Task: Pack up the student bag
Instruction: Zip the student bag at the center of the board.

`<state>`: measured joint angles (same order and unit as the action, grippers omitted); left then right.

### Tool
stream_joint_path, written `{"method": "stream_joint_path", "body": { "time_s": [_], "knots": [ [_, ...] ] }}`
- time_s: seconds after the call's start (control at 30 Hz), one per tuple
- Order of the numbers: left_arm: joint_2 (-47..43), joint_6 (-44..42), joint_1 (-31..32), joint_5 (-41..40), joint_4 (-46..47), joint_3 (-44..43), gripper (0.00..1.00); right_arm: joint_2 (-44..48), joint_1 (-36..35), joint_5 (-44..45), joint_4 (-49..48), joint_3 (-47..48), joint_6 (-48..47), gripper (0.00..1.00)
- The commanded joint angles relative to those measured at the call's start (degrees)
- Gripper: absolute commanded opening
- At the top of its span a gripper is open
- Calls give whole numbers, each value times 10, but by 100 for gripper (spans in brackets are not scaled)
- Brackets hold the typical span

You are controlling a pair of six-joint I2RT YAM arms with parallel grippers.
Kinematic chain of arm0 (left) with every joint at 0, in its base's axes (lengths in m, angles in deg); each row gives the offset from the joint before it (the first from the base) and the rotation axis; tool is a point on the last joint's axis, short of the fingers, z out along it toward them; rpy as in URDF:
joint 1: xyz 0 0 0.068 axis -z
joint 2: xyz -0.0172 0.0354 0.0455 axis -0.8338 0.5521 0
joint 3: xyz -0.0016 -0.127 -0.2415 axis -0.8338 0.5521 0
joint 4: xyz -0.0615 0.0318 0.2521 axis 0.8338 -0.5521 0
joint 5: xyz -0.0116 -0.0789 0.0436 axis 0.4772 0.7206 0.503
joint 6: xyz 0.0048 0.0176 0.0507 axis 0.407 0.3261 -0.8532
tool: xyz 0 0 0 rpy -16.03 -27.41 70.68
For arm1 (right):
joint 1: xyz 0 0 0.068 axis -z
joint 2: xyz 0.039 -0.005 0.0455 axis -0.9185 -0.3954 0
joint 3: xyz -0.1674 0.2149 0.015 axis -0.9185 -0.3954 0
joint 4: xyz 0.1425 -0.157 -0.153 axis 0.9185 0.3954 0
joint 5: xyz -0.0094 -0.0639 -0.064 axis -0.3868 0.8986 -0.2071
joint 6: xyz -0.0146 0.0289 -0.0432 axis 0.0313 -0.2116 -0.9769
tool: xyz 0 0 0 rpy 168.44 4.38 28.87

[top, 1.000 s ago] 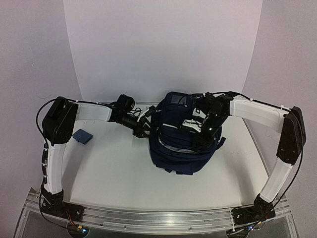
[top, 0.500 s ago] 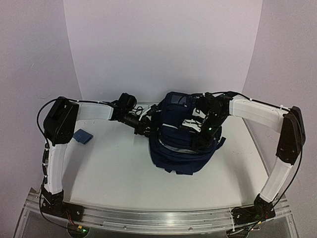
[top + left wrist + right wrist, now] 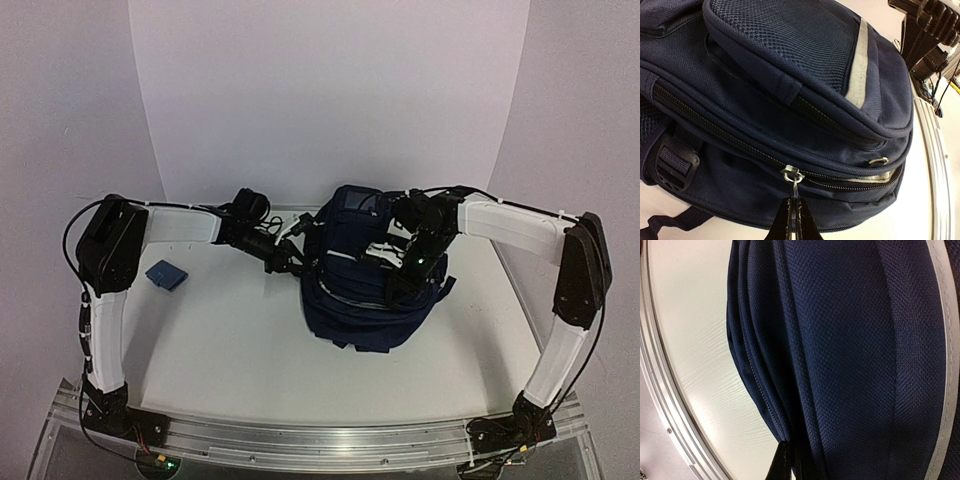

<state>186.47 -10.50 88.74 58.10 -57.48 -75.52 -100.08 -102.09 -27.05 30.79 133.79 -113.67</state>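
On the white bench [image 3: 230, 350], a bit right of the middle and toward the far side, sat the student bag [image 3: 365, 310]. It was dark blue and stood between the two arms.

The left pincer [image 3: 794, 217] was at the bag's left side. Its two fingers were squeezed tight together, and the little metal zip pull [image 3: 793, 176] was caught between their tips. Past the pull, the zip stood a little open. A grey stripe [image 3: 858, 65] ran down the pocket above it, and a black buckle [image 3: 674, 162] sat on a strap.

The right pincer [image 3: 786, 460] was up on the right side of the bag. Its fingers were closed too, with the tips right against a fold of the blue cloth. I could not tell if any cloth was pinched between them.

Far over on the left of the bench, well apart from the bag, lay a small blue thing [image 3: 166, 274].
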Motion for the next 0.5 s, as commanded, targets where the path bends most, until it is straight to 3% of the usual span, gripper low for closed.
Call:
{"method": "stream_joint_path", "body": {
  "time_s": [0.0,0.47],
  "knots": [
    [-58,18,4,-9,13,31,0,-14,0,-8,22,24,24,0],
    [-115,25,83,-114,6,96,0,-54,0,-36,0,65,67,0]
  ]
}}
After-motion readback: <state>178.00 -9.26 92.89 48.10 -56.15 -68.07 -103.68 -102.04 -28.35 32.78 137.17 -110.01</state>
